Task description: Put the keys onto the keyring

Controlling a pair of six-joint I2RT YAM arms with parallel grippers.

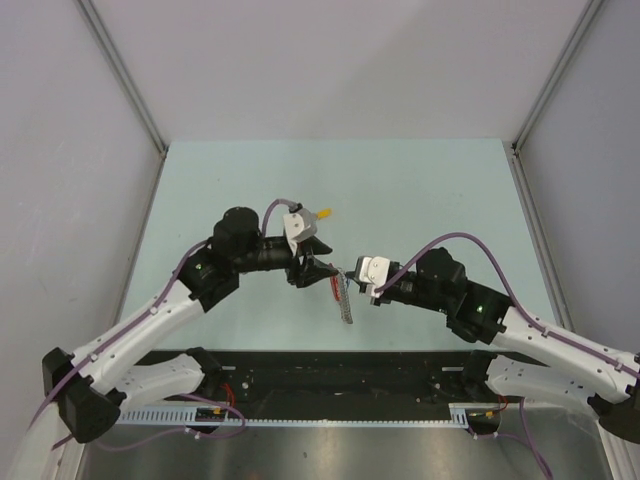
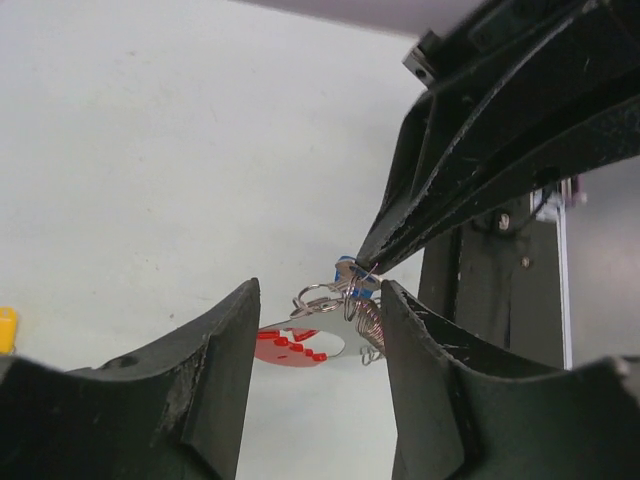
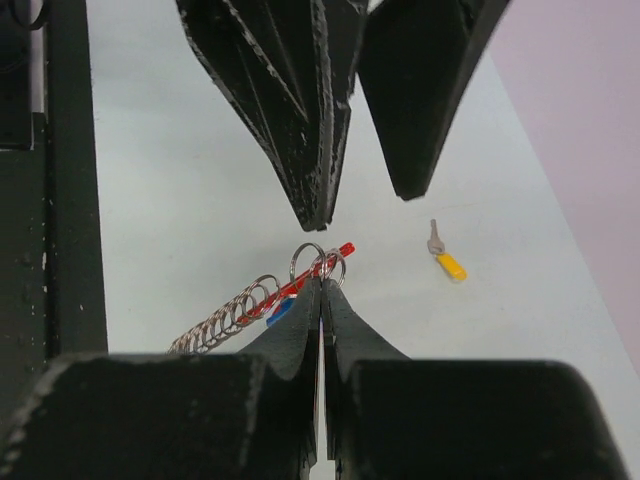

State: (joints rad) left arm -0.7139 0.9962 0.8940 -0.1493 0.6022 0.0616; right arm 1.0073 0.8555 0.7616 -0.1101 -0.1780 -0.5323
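Note:
The keyring (image 1: 346, 300) hangs between the grippers above the table: silver rings (image 3: 318, 262), a coiled chain (image 3: 225, 320) and a curved red tag (image 2: 290, 347). A blue key cap (image 3: 281, 309) sits against the rings and also shows in the left wrist view (image 2: 350, 270). My right gripper (image 3: 322, 285) is shut on the keyring at the rings, seen from above (image 1: 350, 275). My left gripper (image 2: 318, 340) is open, with the tag and chain beyond its fingertips, apart from the left one. The yellow key (image 3: 448, 262) lies alone on the table (image 1: 323, 213).
The pale green table (image 1: 420, 190) has grey walls on three sides. A black rail runs along the near edge (image 1: 330, 365) by the arm bases. The yellow key's cap shows at the left edge of the left wrist view (image 2: 6, 330).

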